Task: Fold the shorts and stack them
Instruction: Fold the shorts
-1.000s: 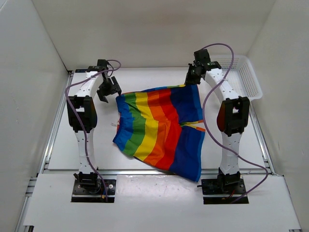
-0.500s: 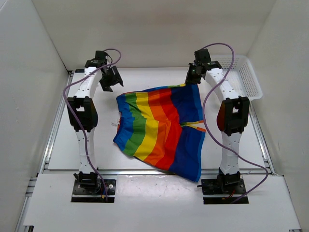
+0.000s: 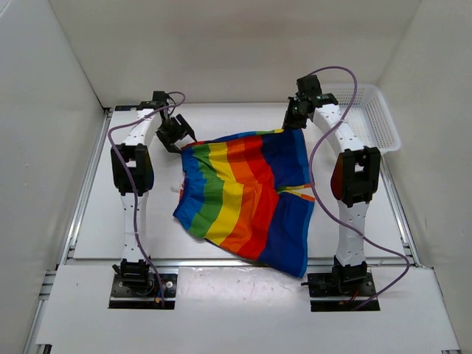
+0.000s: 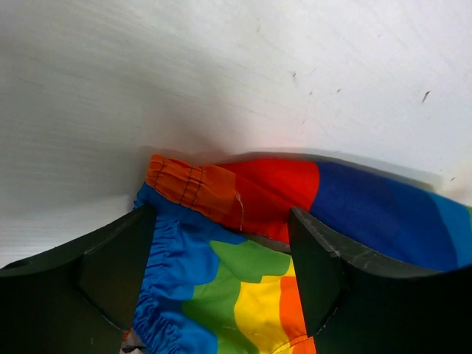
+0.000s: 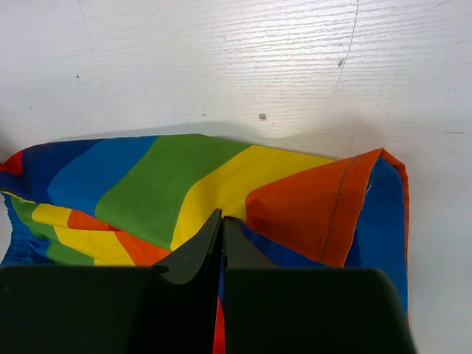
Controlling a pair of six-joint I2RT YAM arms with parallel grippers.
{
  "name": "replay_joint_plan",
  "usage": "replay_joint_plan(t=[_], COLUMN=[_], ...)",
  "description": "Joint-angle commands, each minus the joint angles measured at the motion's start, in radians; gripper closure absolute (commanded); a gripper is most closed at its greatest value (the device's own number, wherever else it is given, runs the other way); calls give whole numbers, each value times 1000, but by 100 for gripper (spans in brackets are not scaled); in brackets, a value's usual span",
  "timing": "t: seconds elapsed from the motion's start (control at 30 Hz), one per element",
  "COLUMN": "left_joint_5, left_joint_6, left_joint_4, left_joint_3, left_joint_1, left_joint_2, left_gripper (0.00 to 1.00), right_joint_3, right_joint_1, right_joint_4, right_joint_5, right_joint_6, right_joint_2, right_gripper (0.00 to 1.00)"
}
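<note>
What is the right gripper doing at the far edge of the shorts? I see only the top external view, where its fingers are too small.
Observer: In the right wrist view the right gripper is shut on the shorts, pinching cloth where yellow meets orange.
Operator: Is the left one shut too?
Observer: No. The left wrist view shows the left gripper open, its fingers on either side of the gathered blue waistband corner.

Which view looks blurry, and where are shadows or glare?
Top external: sharp, even light, sheen on the near table edge. Left wrist: soft shadow behind the shorts. Right wrist: crisp, thin shadow along their far edge.
</note>
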Motion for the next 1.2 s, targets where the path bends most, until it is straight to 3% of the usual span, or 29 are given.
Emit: replay_joint_plan(t=[0.0, 0.13, 0.2, 0.23, 0.33, 0.37, 0.47, 0.7, 0.97, 1.17], left_joint_5=[10, 10, 10, 20, 29, 29, 17, -48, -68, -68], left_joint_6=[-63, -63, -63, -54, -44, -44, -44, -14, 40, 85], left_joint_4=[14, 14, 14, 14, 14, 14, 14, -20, -52, -52], left_joint_3=[51, 72, 46, 34, 34, 34, 67, 147, 222, 201], left_joint_1=[-10, -21, -30, -30, -30, -30, -30, 23, 62, 62], left_joint_2=[11, 46, 57, 68, 68, 77, 77, -30, -108, -186], left_gripper=[17, 22, 29, 40, 60, 72, 90, 90, 90, 90], right_joint_3=[11, 11, 11, 11, 11, 11, 2, 2, 172, 117], right_joint_1=[-2, -2, -2, -2, -2, -2, -2, -2, -13, -13], right_joint_4=[2, 2, 2, 2, 2, 2, 2, 2, -38, -27], right_joint_5=[-9, 1, 1, 1, 1, 1, 1, 66, 34, 25], right_joint_6=[-18, -18, -18, -18, -18, -18, -18, -28, -28, -18], right_joint_2=[3, 3, 3, 3, 3, -7, -7, -39, -11, -97], right_gripper=[99, 99, 99, 99, 99, 99, 99, 99, 99, 99])
